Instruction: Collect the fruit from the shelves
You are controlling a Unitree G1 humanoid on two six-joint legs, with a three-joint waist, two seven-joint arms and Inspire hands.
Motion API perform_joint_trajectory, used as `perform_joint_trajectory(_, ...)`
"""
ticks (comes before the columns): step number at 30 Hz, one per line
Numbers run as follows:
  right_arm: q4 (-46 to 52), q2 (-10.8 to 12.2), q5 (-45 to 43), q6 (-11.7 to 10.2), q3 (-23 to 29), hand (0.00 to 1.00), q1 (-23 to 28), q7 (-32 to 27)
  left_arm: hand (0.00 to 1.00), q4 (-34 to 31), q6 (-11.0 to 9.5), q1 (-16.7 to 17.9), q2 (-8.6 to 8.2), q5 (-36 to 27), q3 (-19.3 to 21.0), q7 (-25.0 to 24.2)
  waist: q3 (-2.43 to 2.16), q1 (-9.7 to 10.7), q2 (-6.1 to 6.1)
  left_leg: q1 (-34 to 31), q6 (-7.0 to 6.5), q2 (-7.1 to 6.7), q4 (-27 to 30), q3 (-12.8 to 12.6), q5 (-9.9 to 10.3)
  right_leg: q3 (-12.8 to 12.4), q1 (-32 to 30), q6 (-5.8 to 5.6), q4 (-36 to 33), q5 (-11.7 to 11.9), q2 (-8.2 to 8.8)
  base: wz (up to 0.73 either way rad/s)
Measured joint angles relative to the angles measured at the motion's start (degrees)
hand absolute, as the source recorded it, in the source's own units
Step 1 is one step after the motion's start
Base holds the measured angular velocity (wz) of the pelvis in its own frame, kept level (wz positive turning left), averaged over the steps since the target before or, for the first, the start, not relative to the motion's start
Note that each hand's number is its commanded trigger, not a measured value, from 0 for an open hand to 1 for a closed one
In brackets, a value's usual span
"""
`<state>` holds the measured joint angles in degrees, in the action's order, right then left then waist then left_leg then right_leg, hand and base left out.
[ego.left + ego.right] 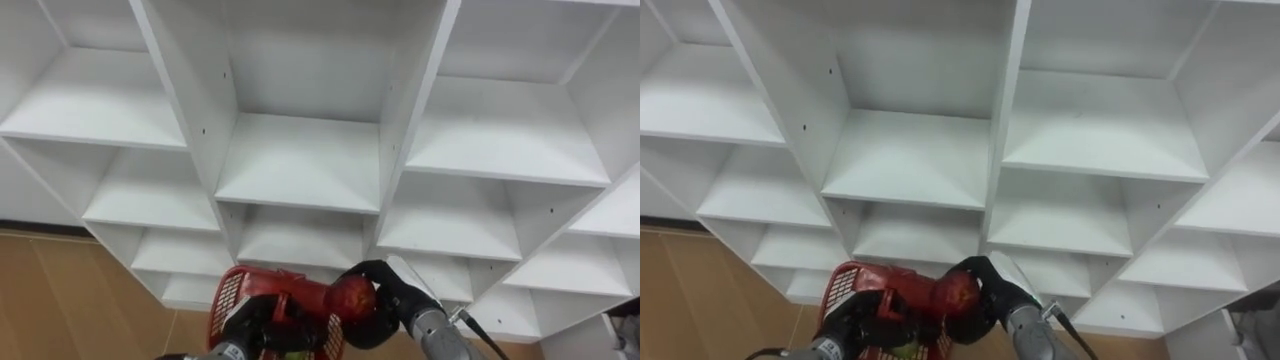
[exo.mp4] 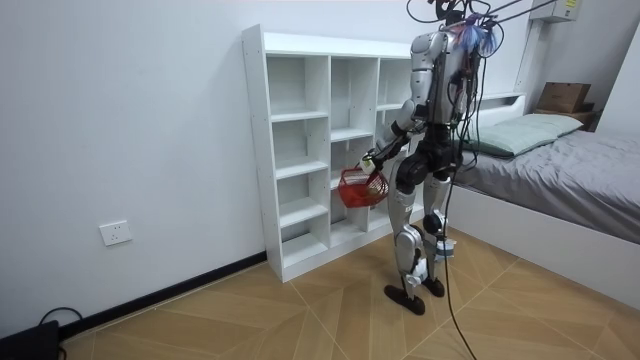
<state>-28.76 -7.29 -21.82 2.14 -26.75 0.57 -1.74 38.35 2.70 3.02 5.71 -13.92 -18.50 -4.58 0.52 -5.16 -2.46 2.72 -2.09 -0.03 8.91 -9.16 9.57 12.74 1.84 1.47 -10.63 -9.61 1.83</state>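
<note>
A red mesh basket hangs low in front of the white closet. My left hand is curled round its handle. My right hand comes in from the lower right, its dark fingers shut on a red apple at the basket's right rim. Something greenish lies inside the basket, mostly hidden. In the room view I stand upright facing the closet, holding the basket at hip height before its middle shelves.
The closet's compartments in the eye views hold nothing. Wooden floor lies at the lower left. In the room view a bed stands behind me at the room view's right, and a wall socket at its left.
</note>
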Motion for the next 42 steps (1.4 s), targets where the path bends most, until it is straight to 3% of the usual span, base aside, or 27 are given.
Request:
perform_joint_trajectory(6, 0.0, -0.1, -0.5, 0.3, -3.4, 1.00, -0.4, 0.0, 1.00, 0.0, 0.0, 0.0, 0.06, 0.0, -2.2, 0.4, 0.02, -0.2, 0.01, -0.3, 0.00, -0.04, 0.2, 0.4, 0.0, 0.3, 0.0, -0.01, 0.1, 0.0, 0.04, 0.02)
perform_joint_trajectory(18, 0.0, -0.1, -0.6, 0.5, -3.5, 1.00, -0.5, 0.0, 1.00, 0.0, 0.1, 0.0, -0.05, 0.0, -2.5, 0.5, 0.08, -1.3, -0.05, -0.5, -0.01, -0.05, 0.3, 0.7, 0.0, 0.5, 0.0, 0.00, 0.0, 0.0, 0.05, 0.01)
perform_joint_trajectory(24, 0.0, -0.1, -1.6, 0.5, -3.5, 1.00, -0.5, -0.1, 1.00, -0.1, 0.1, 0.0, -0.21, 0.0, -2.5, 0.6, 0.36, -1.5, -0.34, -1.1, -0.02, -0.14, 0.2, 1.7, 0.0, 1.6, 0.0, 0.00, 0.1, 0.0, 0.13, 0.09)
perform_joint_trajectory(25, -0.1, -0.1, -1.6, 0.5, -3.5, 0.87, -0.5, -0.1, 1.00, -0.1, 0.1, 0.0, -0.21, 0.0, -2.5, 0.6, 0.36, -1.5, -0.34, -1.1, -0.02, -0.15, 0.2, 1.7, 0.0, 1.6, 0.0, 0.00, 0.1, 0.0, 0.13, 0.00)
perform_joint_trajectory(26, -0.4, -0.1, -1.5, 0.5, -3.5, 0.55, -0.5, -0.2, 1.00, -0.1, 0.2, 0.0, -0.21, 0.0, -2.5, 0.6, 0.36, -1.5, -0.34, -1.1, -0.02, -0.17, 0.2, 1.7, 0.0, 1.6, 0.0, 0.00, 0.1, 0.0, 0.14, 0.00)
perform_joint_trajectory(27, -0.6, 0.0, -1.6, 0.5, -3.5, 0.00, -0.5, -0.3, 1.00, -0.1, 0.3, 0.1, -0.18, 0.1, -2.5, 0.6, 0.37, -1.5, -0.35, -1.1, -0.02, -0.18, 0.2, 1.7, 0.0, 1.6, 0.0, -0.01, 0.1, 0.0, 0.16, 0.00)
perform_joint_trajectory(42, -7.6, 1.2, -3.4, 1.1, -3.6, 0.00, -1.9, -0.1, 1.00, -0.6, 1.1, 0.8, -0.12, 0.2, -2.2, -1.5, 0.35, -1.6, -0.36, -1.1, -0.02, -0.16, 0.6, 1.7, 0.0, 1.7, 0.3, 0.00, 0.1, 0.0, 0.22, 0.00)
